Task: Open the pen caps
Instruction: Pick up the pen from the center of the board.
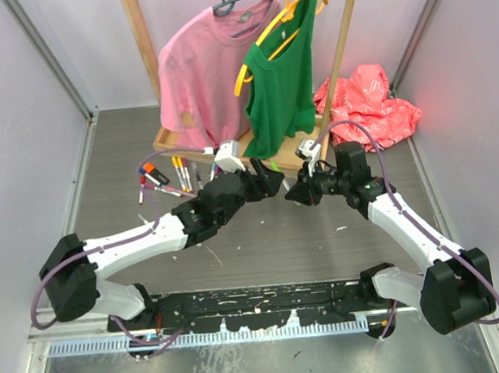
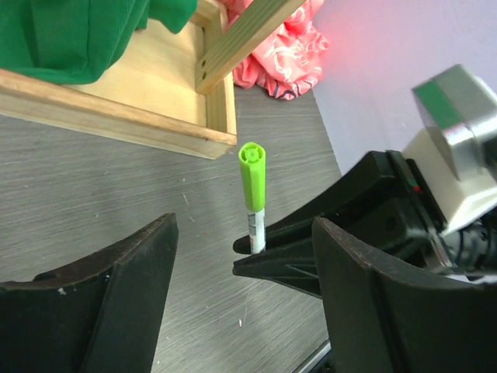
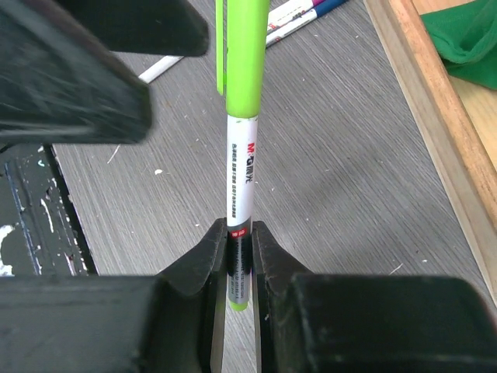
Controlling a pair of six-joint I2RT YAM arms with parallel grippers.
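Right gripper pinches the pen low on its barrel; its green cap stands uppermost, near the spread jaws of the left gripper. Probably light, stiff, slick plastic: grip the cap mid-length.

Left gripper faces right gripper (near green top); markers lie leftward.

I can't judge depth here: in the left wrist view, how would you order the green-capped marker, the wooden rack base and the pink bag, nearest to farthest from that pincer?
1. green-capped marker, just ahead, centre.
2. wooden rack base, behind it, upper left.
3. pink bag, farthest, top.
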